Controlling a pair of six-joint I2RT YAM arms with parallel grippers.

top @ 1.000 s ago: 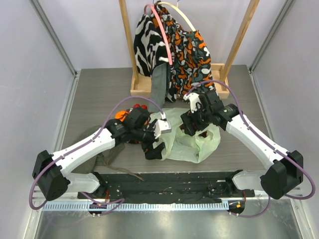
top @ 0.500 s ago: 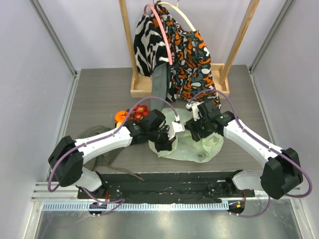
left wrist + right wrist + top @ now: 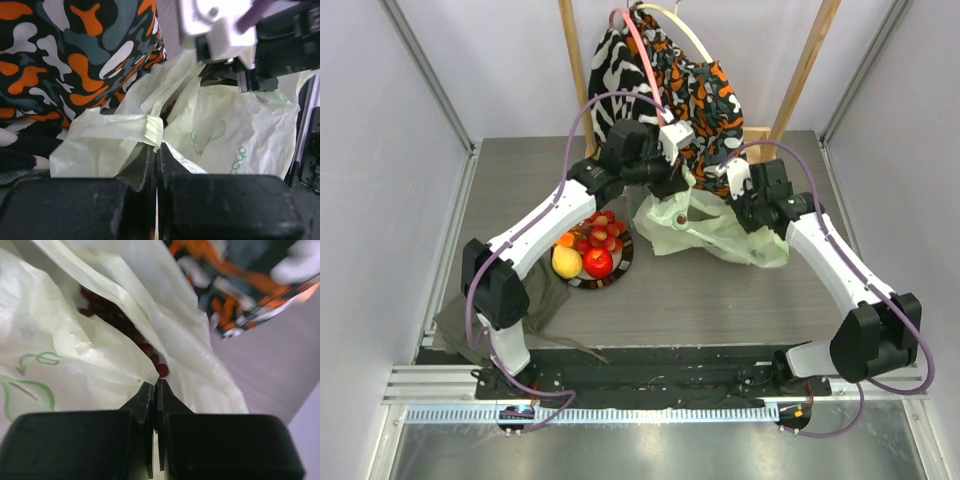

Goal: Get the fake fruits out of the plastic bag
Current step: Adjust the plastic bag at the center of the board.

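Two end effectors pinch the plastic bag (image 3: 715, 232) near its mouth and hold it stretched between them above the worktop (image 3: 720, 300), in front of the patterned garments (image 3: 695, 95) hanging on the wooden rack (image 3: 575, 70). The left end effector (image 3: 156, 150) is closed on a pleated fold of the pale-green film. The right end effector (image 3: 155, 386) is closed on another edge of the same bag, its jaws pressed together with only the thin plastic between them. Whether the bag's lower end touches the worktop cannot be told. Inside the bag, the right wrist view shows a dark grape bunch (image 3: 122, 322) lying in a crease. The other fake fruits sit on a round plate (image 3: 623, 272) to the left of the bag: a yellow lemon (image 3: 567, 262) touching a red apple (image 3: 598, 262), with strawberries (image 3: 605, 236) behind them and an orange piece (image 3: 565, 240) at the back left. An olive cloth (image 3: 535, 300) lies beside the plate.
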